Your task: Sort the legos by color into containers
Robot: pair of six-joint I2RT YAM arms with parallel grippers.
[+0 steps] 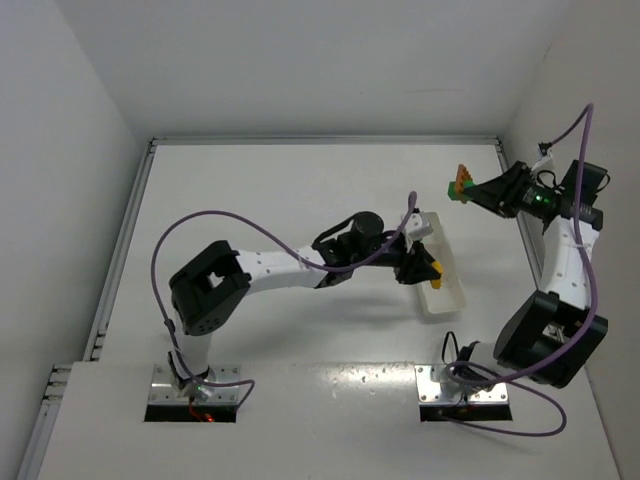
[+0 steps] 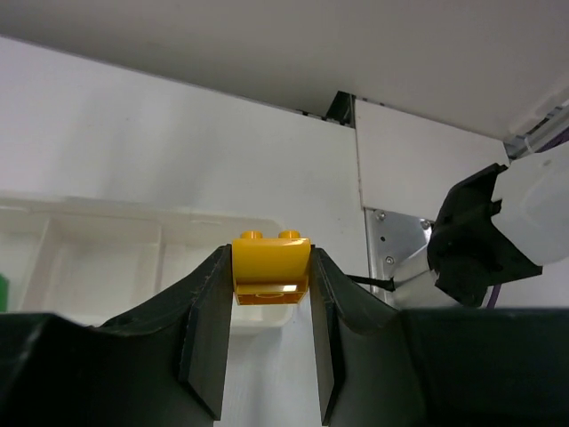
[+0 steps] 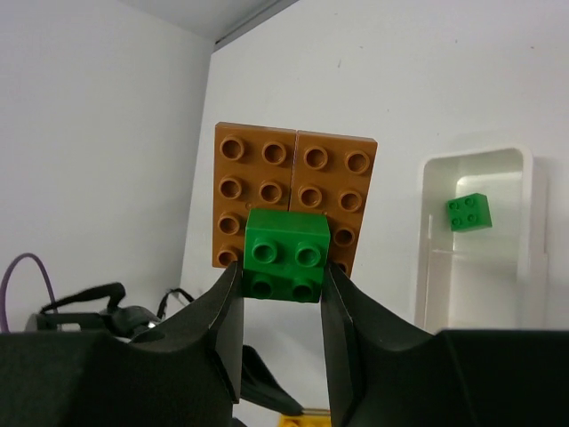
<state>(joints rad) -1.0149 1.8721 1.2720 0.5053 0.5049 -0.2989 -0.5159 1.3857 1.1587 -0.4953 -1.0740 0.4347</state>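
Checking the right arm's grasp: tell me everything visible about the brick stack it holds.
The brick stack is smooth studded plastic: two brown bricks side by side forming one flat slab, with a small four-stud green brick sitting on its lower middle. Studs face the wrist camera. The right gripper is shut on it, jaws pressing the green brick's two sides. From above it appears held in the air near the table's far right corner; nothing else touches it.

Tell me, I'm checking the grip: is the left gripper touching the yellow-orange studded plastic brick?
Touching: the left wrist view shows the yellow-orange studded plastic brick pinched between the left gripper's fingers, no gap.
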